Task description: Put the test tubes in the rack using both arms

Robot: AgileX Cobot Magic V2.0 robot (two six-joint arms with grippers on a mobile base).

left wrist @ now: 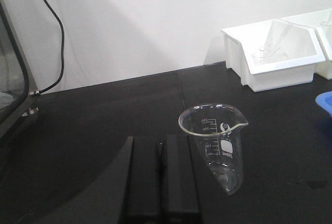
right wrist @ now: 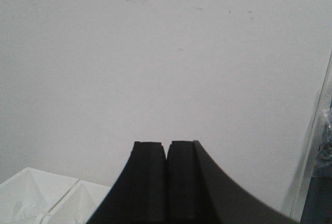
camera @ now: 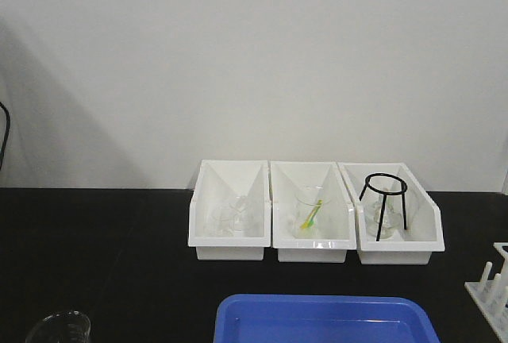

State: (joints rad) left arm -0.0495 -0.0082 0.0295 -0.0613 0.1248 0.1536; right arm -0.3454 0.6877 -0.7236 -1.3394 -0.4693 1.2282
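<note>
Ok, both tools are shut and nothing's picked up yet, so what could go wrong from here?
The left tool sits right beside the glass beaker; a sideways swing could knock it over. The rack stands at the table's far right edge, half out of the front view, so placing there is hard to watch. No test tubes clearly show; the bins hold clear glassware that's easy to mistake.
</note>
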